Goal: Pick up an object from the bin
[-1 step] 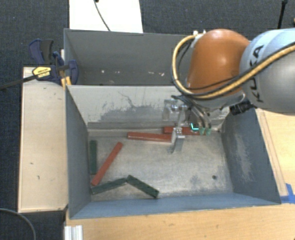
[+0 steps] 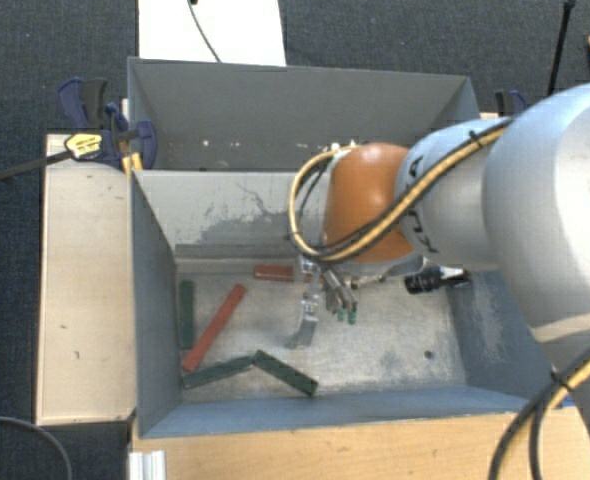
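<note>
A: Where does the short reddish bar (image 2: 272,273) lie?
B: Flat at the back wall's foot, its long axis along the wall, just to the view's left of the gripper (image 2: 325,313). Whether the gripper is open or closed cannot be told.
A: Surface and room?
B: The bin floor (image 2: 405,353) is bare and grey. The long red stick (image 2: 215,326) and the green sticks (image 2: 220,370) lie farther left.

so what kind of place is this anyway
Most likely a robotics lab's grasping test cell: a big robot arm reaches into a grey metal bin holding a few loose things like a red stick and a dark green stick, all set on dark carpet.
</note>
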Robot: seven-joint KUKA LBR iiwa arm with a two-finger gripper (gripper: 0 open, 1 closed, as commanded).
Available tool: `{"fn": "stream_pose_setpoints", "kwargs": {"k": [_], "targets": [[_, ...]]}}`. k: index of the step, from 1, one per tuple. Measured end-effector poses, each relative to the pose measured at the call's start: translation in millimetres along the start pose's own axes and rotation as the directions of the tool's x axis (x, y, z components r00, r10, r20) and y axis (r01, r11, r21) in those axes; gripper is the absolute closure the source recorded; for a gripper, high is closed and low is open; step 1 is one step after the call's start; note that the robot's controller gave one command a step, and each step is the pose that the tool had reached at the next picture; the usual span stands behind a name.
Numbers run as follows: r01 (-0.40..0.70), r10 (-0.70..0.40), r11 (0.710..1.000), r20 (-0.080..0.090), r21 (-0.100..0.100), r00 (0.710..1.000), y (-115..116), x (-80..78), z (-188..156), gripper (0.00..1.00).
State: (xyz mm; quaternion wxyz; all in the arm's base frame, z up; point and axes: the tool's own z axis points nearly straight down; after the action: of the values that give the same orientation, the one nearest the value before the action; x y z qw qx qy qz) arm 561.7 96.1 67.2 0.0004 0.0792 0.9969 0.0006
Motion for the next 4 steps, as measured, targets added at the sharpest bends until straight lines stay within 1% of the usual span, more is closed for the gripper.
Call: {"fn": "stream_pose_setpoints", "kwargs": {"k": [1, 2, 3, 4], "targets": [[-0.004, 0.004, 1.000, 0.003, -0.001, 1.000, -1, -1.3, -3, 1.00], [-0.003, 0.003, 1.000, 0.006, -0.002, 1.000, 6, 17.2, -56, 1.00], [-0.005, 0.005, 1.000, 0.003, -0.001, 1.000, 5, 17.7, -53, 0.00], [-0.137, 0.137, 0.991, 0.002, 0.000, 0.991, 10, -27.9, -2, 0.00]]}}
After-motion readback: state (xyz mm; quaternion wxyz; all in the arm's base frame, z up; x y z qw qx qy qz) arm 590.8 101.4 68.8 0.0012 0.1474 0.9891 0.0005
